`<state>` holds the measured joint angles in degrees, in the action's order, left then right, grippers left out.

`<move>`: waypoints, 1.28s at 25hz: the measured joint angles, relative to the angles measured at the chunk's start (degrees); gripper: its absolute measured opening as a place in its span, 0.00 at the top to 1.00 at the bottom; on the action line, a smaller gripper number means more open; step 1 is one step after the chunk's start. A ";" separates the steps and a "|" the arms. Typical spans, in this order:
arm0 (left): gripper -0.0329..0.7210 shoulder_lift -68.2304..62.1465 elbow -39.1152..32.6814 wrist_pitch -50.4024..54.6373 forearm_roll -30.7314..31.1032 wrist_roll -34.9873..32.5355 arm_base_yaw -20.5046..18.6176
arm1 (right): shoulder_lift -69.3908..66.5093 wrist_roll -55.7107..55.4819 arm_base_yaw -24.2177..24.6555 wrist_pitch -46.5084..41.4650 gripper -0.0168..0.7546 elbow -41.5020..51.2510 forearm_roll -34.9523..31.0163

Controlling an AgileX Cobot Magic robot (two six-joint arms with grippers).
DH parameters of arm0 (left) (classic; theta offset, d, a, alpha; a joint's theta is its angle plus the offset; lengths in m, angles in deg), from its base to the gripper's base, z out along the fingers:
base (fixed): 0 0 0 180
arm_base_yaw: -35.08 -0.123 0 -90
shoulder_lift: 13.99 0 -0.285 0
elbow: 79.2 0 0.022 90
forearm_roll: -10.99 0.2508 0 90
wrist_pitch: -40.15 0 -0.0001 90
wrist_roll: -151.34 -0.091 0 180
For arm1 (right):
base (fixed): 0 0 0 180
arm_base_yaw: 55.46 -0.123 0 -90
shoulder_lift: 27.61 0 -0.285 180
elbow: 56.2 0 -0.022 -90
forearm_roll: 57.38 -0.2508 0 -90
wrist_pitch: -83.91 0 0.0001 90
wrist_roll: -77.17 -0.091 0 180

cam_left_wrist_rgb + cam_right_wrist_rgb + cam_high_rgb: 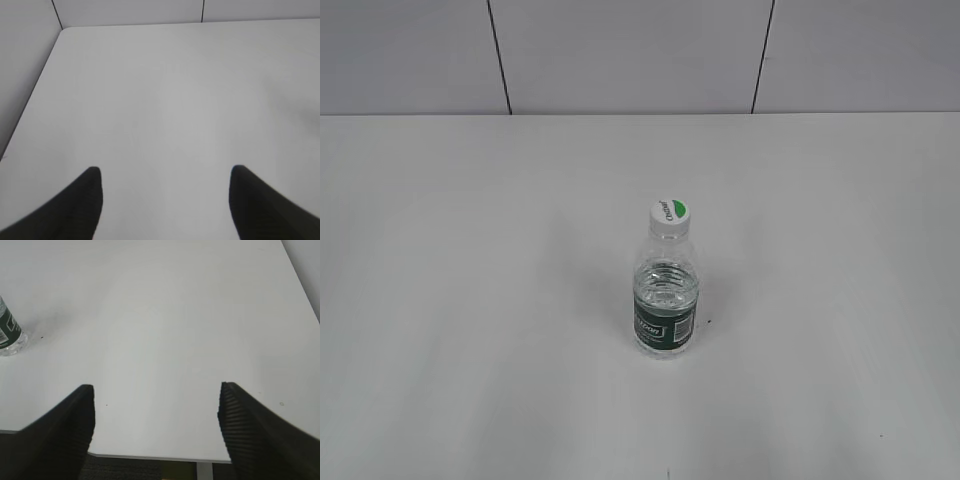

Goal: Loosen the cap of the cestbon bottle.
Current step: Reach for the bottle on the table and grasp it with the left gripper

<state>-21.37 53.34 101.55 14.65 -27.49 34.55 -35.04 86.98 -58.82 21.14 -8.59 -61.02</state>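
The cestbon bottle point(665, 305) stands upright near the middle of the white table, clear with a dark green label band. Its white cap point(669, 217) with a green leaf patch sits on the neck. The bottle's base also shows at the far left edge of the right wrist view point(9, 335). My left gripper point(165, 172) is open and empty over bare table; the bottle is out of its view. My right gripper point(156, 390) is open and empty near the table's front edge, well right of the bottle. Neither gripper shows in the exterior view.
The white table point(470, 300) runs back to a grey panelled wall point(620, 50). The table's left edge and back corner show in the left wrist view point(55, 45). Its front edge, with a white leg below, shows in the right wrist view point(150, 457).
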 joint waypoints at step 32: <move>0.33 0.00 0.00 0.00 0.00 0.00 0.00 | 0.00 0.00 0.00 0.05 0.22 0.00 0.00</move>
<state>-21.37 53.34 101.55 14.65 -27.49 34.55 -35.04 86.98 -58.82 21.19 -8.59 -61.02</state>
